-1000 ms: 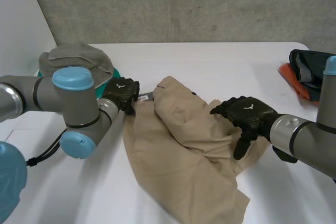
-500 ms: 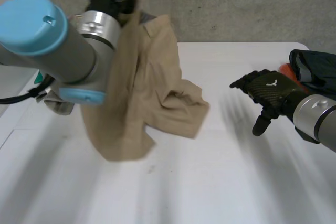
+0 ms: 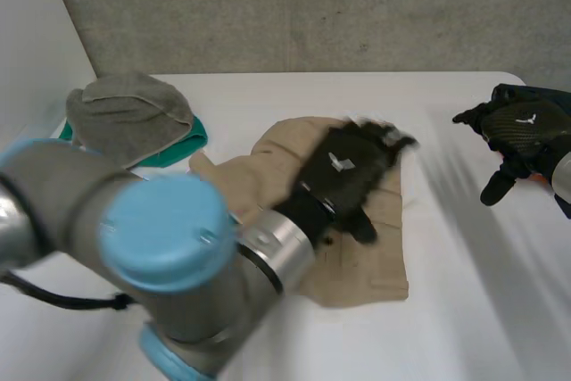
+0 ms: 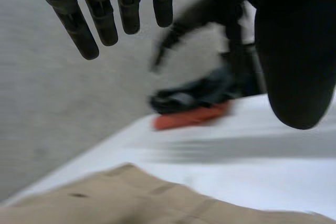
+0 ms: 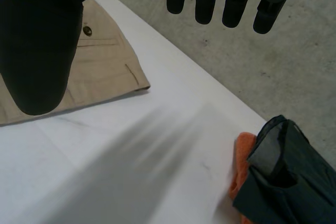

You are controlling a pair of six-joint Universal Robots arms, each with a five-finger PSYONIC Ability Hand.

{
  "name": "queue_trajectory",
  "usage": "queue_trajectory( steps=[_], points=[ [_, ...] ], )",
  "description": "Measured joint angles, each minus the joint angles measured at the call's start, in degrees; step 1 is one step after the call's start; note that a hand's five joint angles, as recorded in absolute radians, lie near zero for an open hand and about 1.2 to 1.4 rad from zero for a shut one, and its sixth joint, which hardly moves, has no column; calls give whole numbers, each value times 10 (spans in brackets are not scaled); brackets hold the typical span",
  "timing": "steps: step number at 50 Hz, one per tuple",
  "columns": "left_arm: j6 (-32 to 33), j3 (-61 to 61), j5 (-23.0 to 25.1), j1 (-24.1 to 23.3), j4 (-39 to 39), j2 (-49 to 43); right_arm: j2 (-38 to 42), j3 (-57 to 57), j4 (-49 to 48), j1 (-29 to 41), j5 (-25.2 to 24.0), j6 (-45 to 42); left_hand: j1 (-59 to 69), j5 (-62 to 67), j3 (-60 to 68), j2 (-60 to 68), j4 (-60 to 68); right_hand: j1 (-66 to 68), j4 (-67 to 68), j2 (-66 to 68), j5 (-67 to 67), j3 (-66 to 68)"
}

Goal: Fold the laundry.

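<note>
Tan cloth [image 3: 379, 252] lies mid-table [image 3: 464, 310]. Left hand [image 3: 346, 169] hovers over it, fingers straight, holding nothing. Right hand [image 3: 517, 131] is well apart, fingers spread. Risk: a one-handed grab would bunch the cloth.

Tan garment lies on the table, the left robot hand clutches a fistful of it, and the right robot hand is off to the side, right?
No. The left robot hand clutches nothing: the left wrist view shows its fingers straight, above the tan garment. The garment does lie on the table, the right robot hand off to the side.
</note>
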Motion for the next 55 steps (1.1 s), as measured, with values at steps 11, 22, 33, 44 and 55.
queue_trajectory(
  steps=[11, 22, 33, 44, 55],
  points=[
    [46, -129, -34, 154, -37, 171, -21, 64, 26, 79, 4, 21, 2, 2, 0, 0, 0, 0, 0, 0, 0, 0],
    [156, -195, 4, 299, -81, 147, -2, 165, -36, 193, 26, 63, 2, 2, 1, 1, 1, 0, 1, 1, 0, 1],
    [201, -167, 95, 327, -43, 18, 72, 202, -190, 270, 142, 43, 217, 194, 183, 191, 188, 98, 105, 95, 103, 102],
    [196, -157, 64, 306, 33, 13, 108, 191, -248, 270, 149, 16, 521, 519, 531, 533, 540, 496, 564, 551, 541, 555],
    [146, -144, 34, 289, 36, 222, -42, 96, -174, 257, 146, -38, 521, 519, 532, 535, 540, 510, 568, 551, 550, 555]
  ],
)
